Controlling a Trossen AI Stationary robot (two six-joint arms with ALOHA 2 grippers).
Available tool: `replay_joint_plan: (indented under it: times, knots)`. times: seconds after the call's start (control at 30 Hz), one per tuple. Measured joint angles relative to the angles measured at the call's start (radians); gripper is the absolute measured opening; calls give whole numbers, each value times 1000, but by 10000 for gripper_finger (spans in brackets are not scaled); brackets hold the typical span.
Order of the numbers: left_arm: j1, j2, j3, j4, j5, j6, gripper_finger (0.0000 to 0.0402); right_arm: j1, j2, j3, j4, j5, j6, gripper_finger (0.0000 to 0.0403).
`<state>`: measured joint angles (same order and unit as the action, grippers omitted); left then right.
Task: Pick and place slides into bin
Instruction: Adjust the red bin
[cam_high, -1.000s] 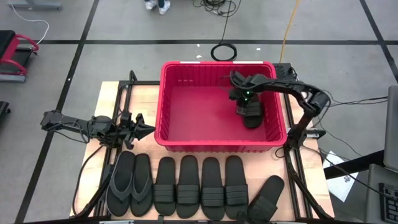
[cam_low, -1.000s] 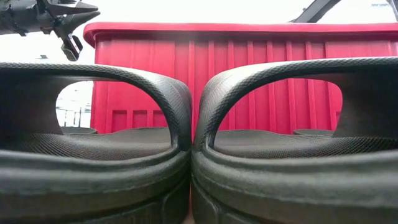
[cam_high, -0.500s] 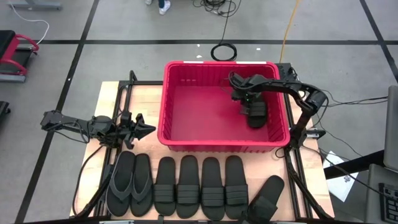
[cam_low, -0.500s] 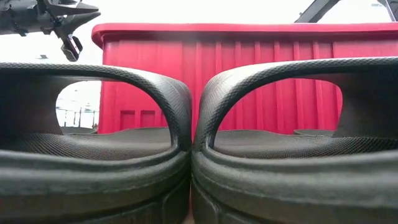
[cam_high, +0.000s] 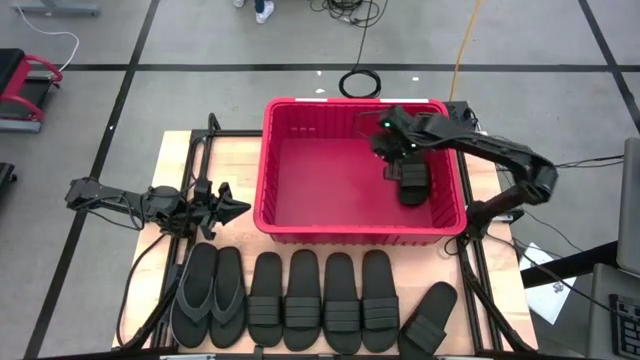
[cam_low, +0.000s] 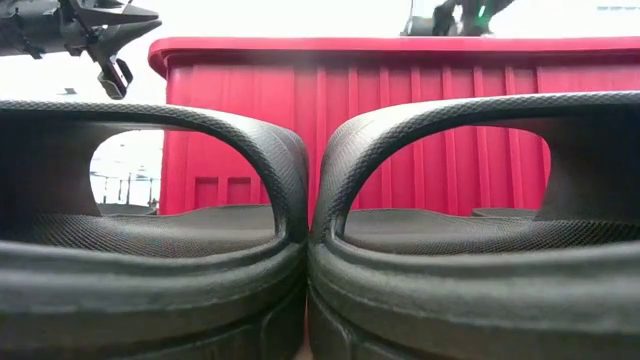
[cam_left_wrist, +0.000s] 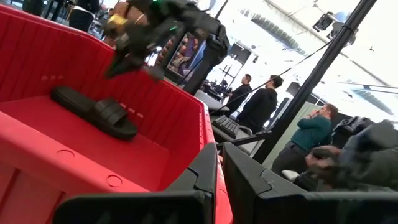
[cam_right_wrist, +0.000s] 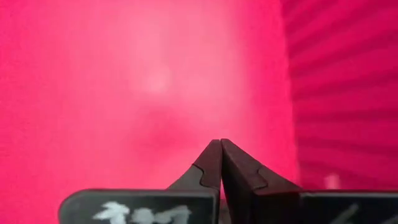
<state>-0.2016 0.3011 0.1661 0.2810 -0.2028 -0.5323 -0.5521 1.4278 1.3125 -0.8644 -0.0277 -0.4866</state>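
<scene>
The red bin (cam_high: 262, 170) stands at the table's far middle. One black slide (cam_high: 412, 183) lies flat on its floor by the right wall; it also shows in the left wrist view (cam_left_wrist: 93, 111). My right gripper (cam_high: 388, 158) hangs shut and empty above the slide's far end (cam_left_wrist: 121, 62), over the bin floor (cam_right_wrist: 124, 93). My left gripper (cam_high: 236, 208) is shut and empty beside the bin's left wall (cam_left_wrist: 74, 162). Several slides (cam_high: 322, 300) and two flip-flops (cam_high: 212, 295) lie in a row along the near edge.
One slide (cam_high: 428, 320) lies slanted at the near right corner, apart from the row. Two slides (cam_low: 300, 200) fill the low view in front of the bin wall (cam_low: 400, 130). People stand in the room beyond the table (cam_left_wrist: 261, 102).
My right gripper has gone up and away from the slide, and now shows above the bin's rim in the low view. The slide stays flat on the bin floor. The bin has slid a little toward the table's right edge.
</scene>
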Motion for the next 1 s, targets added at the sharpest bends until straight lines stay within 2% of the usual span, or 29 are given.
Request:
replay_joint_plan:
  times: [0.17,0.3,0.37,0.43,0.5,0.57,0.67,0.83,1.0]
  knots:
    - [0,0,0,1,0,0,26,112,-131,84,-23,-3,34,0]
    - [0,0,0,1,0,2,26,210,-217,133,-144,-4,83,0]
    - [0,0,0,1,0,0,26,250,-253,136,-240,64,146,0]
    - [0,0,0,0,0,1,26,265,-279,136,-359,210,233,0]
    - [0,0,0,0,0,3,26,252,-293,136,-465,401,307,0]
    - [0,0,0,0,0,10,26,223,-295,136,-517,532,368,0]
    - [0,0,0,0,0,22,26,160,-290,136,-523,548,408,0]
    - [0,0,0,0,0,23,26,34,-266,136,-559,583,614,0]
    - [0,0,0,1,0,21,26,-64,-247,135,-586,579,661,0]
